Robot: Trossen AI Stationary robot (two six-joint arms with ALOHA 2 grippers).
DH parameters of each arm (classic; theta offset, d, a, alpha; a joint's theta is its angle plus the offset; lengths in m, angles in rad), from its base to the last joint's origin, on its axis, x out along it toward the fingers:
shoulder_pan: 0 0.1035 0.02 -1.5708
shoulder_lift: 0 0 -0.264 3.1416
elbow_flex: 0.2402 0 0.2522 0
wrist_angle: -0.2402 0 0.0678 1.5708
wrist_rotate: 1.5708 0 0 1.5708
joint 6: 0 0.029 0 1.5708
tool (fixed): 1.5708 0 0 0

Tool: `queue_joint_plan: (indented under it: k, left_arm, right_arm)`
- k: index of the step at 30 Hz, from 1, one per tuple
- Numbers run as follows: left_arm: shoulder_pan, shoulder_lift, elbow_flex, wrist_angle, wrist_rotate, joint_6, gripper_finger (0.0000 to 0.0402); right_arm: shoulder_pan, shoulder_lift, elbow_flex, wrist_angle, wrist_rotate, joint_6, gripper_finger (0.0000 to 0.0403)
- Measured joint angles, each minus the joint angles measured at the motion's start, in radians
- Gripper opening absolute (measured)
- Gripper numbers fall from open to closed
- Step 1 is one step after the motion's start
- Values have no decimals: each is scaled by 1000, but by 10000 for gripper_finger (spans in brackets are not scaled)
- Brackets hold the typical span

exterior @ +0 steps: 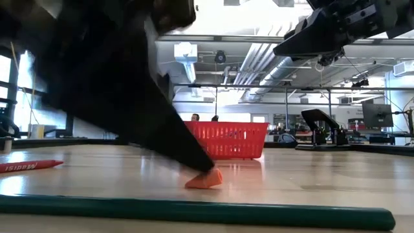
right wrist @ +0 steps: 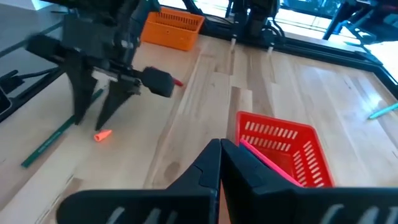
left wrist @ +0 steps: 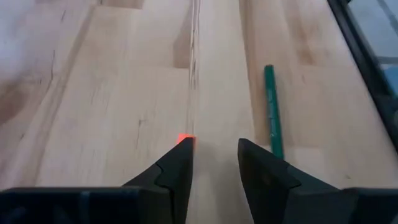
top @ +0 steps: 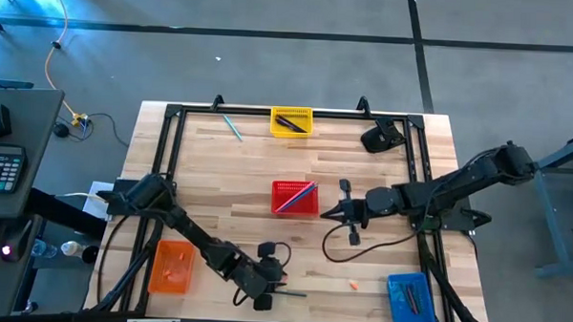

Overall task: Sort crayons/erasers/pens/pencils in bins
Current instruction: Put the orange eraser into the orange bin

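My left gripper [left wrist: 214, 143] is open and slants down near the table's near edge, at a tiny orange eraser [exterior: 204, 179] lying on the wood. The eraser sits at the tip of one finger and outside the gap; that finger hides most of it in the left wrist view. A dark green pencil [left wrist: 272, 112] lies flat just beside the other finger. A red crayon [exterior: 26, 165] lies a little farther off. My right gripper [right wrist: 221, 149] is shut on nothing and hovers above the table, right of the red bin [top: 295, 197]. My left gripper meets the eraser with one fingertip [exterior: 199, 165], which comes slanting down onto the eraser's upper edge [exterior: 211, 173], as far as the low view shows. The other finger stands clear of it. The eraser lies flat on the table, not between the fingers.
The yellow bin [top: 291, 121] with black pens stands at the far edge. The orange bin [top: 173, 267] is near left and the blue bin [top: 411, 294] near right. A teal pencil [top: 232, 128] lies far left. Another orange eraser [top: 354, 286] lies near the front edge.
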Motion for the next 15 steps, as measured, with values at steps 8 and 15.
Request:
queue_joint_plan:
  k: [8, 15]
  left_arm:
    - [-1, 40, 4, 18, -117, -46, 99]
    - [4, 45, 1, -4, -145, -7, 66]
  right_arm:
    - [37, 0, 0, -1, 0, 0, 0]
    - [49, 0, 0, 0, 0, -8, 0]
